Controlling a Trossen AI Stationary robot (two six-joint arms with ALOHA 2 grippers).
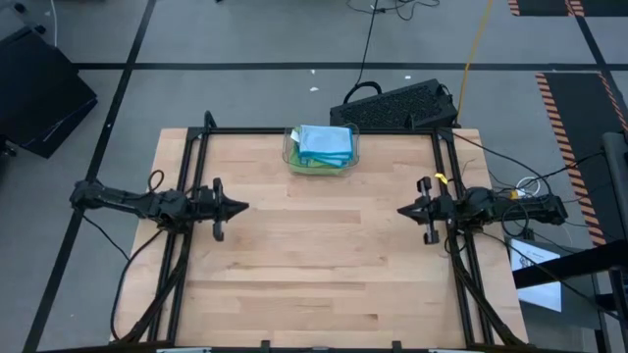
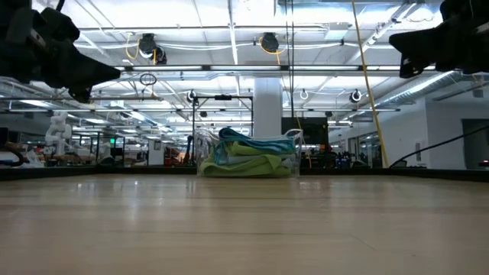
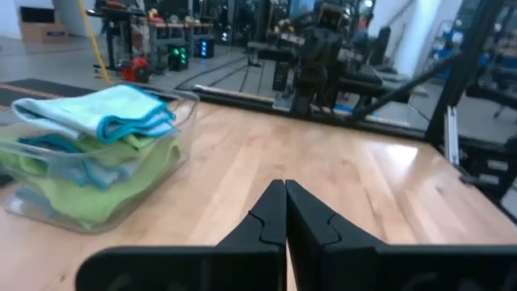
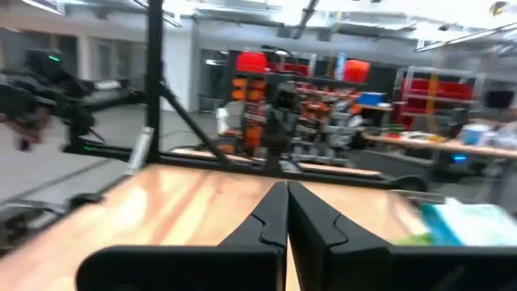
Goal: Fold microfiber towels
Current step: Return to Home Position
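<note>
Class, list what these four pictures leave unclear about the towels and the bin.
- Towel count in the clear bin: in the high view the top blue towel covers most of those beneath.
- Their white tags: too small in every view.
- Right wrist view: bin blurred, cut by the picture edge.

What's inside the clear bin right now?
Folded towels: a blue towel lies on top, with green towels and more blue beneath. The lower layers are covered, so the count cannot be told.
</note>
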